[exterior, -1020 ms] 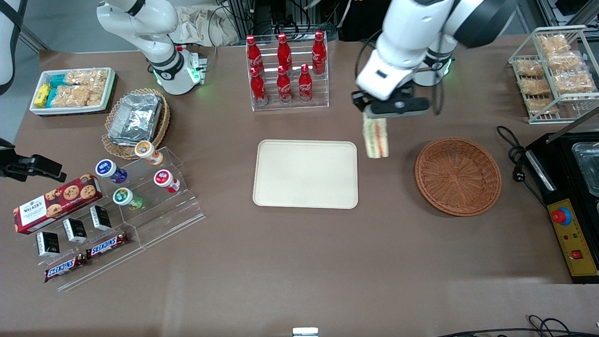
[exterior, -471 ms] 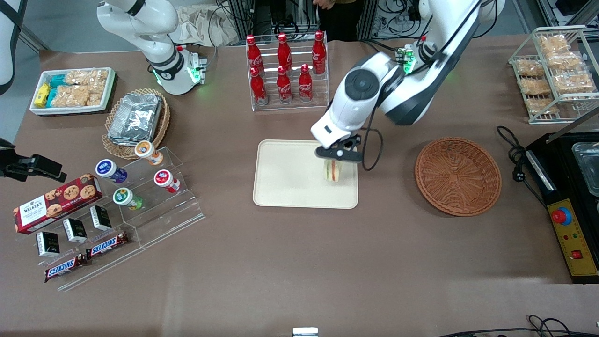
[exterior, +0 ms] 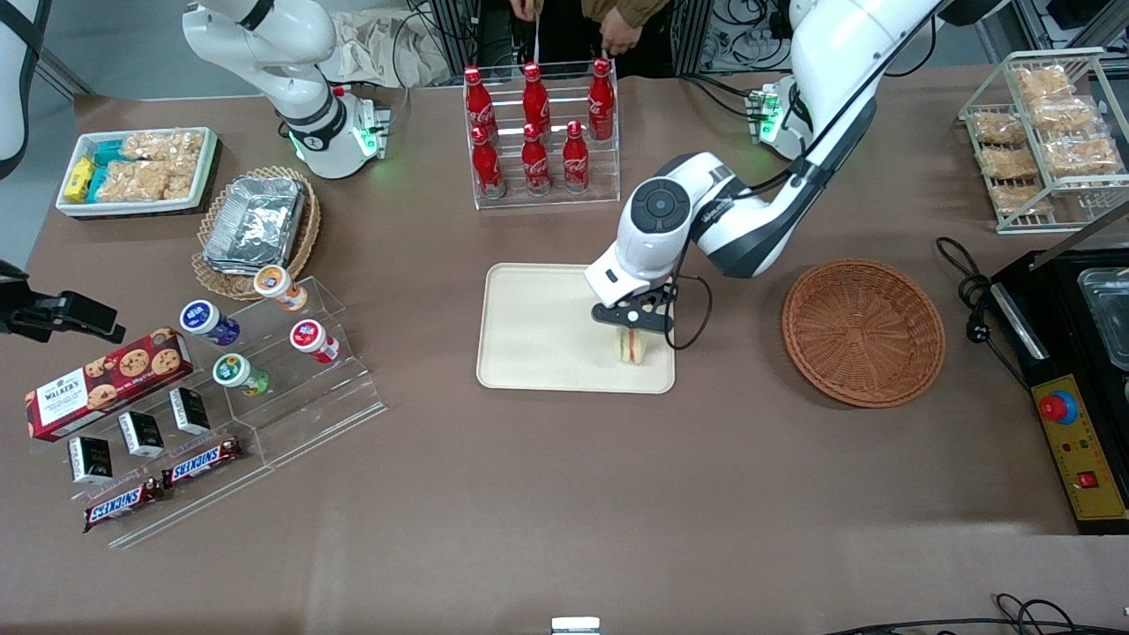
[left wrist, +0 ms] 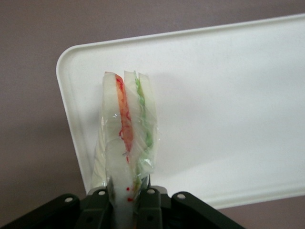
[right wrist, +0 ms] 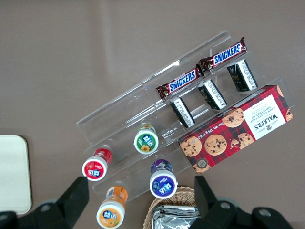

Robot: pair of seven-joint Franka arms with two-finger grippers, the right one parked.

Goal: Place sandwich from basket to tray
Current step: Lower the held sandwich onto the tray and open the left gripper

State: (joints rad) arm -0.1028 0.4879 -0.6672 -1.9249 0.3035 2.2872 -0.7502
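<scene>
Your left gripper (exterior: pixel 631 337) is low over the tray (exterior: pixel 538 326), at the tray corner nearest the front camera on the working arm's side, and its fingers (left wrist: pixel 147 200) are pinched on the sandwich (exterior: pixel 631 347). From the wrist camera you see the sandwich (left wrist: pixel 126 129) standing on edge between the two black fingers, clear wrap around it, orange-red layer on one side, green layer on the other, white bread between and outside. It hangs over the cream tray (left wrist: pixel 228 105) surface close to a rounded corner; whether its lower tip touches the tray you can't tell from either view. The brown wicker basket (exterior: pixel 863 332) sits beside the tray toward the working arm's end of the table, apart from it, with nothing in it. Farther from the front camera than the tray you have the clear rack of red cola bottles (exterior: pixel 538 132). Toward the parked arm's end: foil container (exterior: pixel 256 220) in a pale wicker basket, white bin of snack packs (exterior: pixel 137 169), and a clear stepped stand (exterior: pixel 265 388) carrying small round-lidded cups, a Walkers cookie box (exterior: pixel 106 379) and two Snickers bars (exterior: pixel 163 485). At the working arm's end, a wire rack of snack packs (exterior: pixel 1050 132) and a black machine with a red button (exterior: pixel 1072 414).
</scene>
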